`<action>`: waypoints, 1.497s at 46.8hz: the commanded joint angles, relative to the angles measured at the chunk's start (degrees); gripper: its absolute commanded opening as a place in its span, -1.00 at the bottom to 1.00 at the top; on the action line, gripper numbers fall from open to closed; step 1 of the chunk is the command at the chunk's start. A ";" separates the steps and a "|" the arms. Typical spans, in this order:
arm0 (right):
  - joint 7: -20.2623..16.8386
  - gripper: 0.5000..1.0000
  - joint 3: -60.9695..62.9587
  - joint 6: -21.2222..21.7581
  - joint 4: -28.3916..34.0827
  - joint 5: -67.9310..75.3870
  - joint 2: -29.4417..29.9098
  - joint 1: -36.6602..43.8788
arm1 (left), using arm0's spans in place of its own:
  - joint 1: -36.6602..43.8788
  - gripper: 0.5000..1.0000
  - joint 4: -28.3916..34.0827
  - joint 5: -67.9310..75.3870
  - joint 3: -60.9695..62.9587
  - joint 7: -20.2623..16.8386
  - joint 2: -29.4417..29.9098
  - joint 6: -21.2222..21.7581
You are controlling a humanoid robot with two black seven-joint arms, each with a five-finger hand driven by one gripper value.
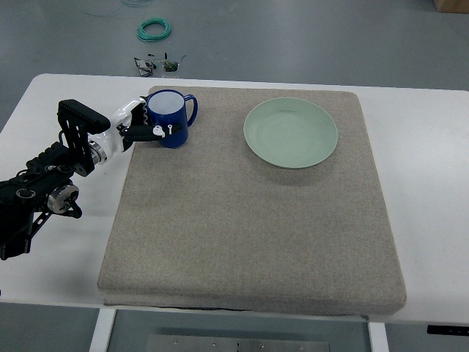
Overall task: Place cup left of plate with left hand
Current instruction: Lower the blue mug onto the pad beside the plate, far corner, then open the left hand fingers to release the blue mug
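White counter (432, 183) carries a big grey mat (249, 235) that covers most of it. On the mat, upper right of centre, a pale green plate (290, 133), nothing on it. Upper left corner of the mat: blue cup (170, 117), upright, mouth up, white inside, handle pointing right toward the plate. Cup is well apart from the plate, with bare mat between them, and it sits on the plate's left side.

Progress, as a judgement: cup looks already at its spot left of the plate, base appearing to rest on the mat (can't fully confirm contact from this steep angle). What's left is letting go and pulling the arm clear; nothing shows the release done.

Left hand (139, 126) comes in from the left edge, black arm lying over the counter's left margin. Its fingers (160, 130) wrap the cup's left and front wall, one white-tipped digit across the front, another up by the rim on the far side. So: clamped on the cup, not spread. Hand touches only the cup, not the plate.

Right arm not visible anywhere.

Off the counter, on the floor beyond: a green cable coil (154, 29) and some small dark bits (157, 66) (too small to tell what).
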 commanded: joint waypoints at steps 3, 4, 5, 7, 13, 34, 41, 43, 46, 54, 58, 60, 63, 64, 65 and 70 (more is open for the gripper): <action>0.00 0.73 0.00 0.06 0.00 0.00 0.00 0.00 | 0.05 0.29 0.27 -0.08 0.06 0.01 -0.12 0.02; 0.00 0.73 0.00 0.06 0.00 0.00 0.00 0.00 | 0.05 0.31 0.27 0.00 -0.03 0.01 -0.12 0.02; 0.00 0.73 0.00 0.06 0.00 -0.09 0.00 0.00 | 0.05 0.32 0.27 0.01 0.06 0.01 -0.12 0.02; 0.00 0.73 0.00 -0.03 0.00 0.00 0.00 0.00 | 0.05 0.35 0.27 0.01 0.06 0.01 -0.12 0.02; 0.00 0.73 0.00 -0.03 0.00 0.00 0.00 0.00 | 0.05 0.55 0.27 -0.35 -0.03 0.01 -0.38 0.02; 0.00 0.73 0.00 0.06 0.00 0.00 0.00 0.00 | -0.13 0.84 -0.52 -0.87 -0.20 -0.60 -0.65 -0.33; 0.00 0.73 0.00 -0.03 0.00 0.00 0.00 0.00 | 0.14 0.98 -2.10 -0.87 -0.55 -1.57 0.32 -0.59; 0.00 0.73 0.00 0.06 0.00 0.00 0.00 0.00 | 0.23 0.98 -2.19 -0.87 -0.55 -1.74 0.49 -0.77; 0.00 0.73 0.00 -0.03 0.00 0.00 0.00 0.00 | 0.23 0.98 -2.19 -0.87 -0.64 -2.27 0.85 -0.95; 0.00 0.73 0.00 0.06 0.00 0.00 0.00 0.00 | 0.23 0.98 -4.47 -0.87 -0.82 -3.33 2.95 -1.38; 0.00 0.73 0.00 -0.03 0.00 0.00 0.00 0.00 | 0.23 0.98 -6.50 -1.05 -0.99 -3.77 4.36 -2.61; 0.00 0.73 0.00 -0.03 0.00 0.00 0.00 0.00 | 0.23 0.98 -7.46 -1.05 -0.99 -4.20 5.06 -3.40; 0.00 0.73 0.00 -0.03 0.00 0.00 0.00 0.00 | 0.23 0.98 -8.78 -1.14 -0.99 -4.99 5.85 -4.55; 0.00 0.73 0.00 -0.03 0.00 0.00 0.00 0.00 | 0.23 0.98 -9.13 -1.22 -0.99 -5.26 6.12 -4.90; 0.00 0.73 0.00 0.06 0.00 0.00 0.00 0.00 | 0.14 0.98 -9.57 -1.40 -0.99 -5.44 6.38 -5.16; 0.00 0.73 0.00 -0.03 0.00 0.00 0.00 0.00 | 0.14 0.98 -11.77 -4.03 -2.92 -6.05 8.40 -6.83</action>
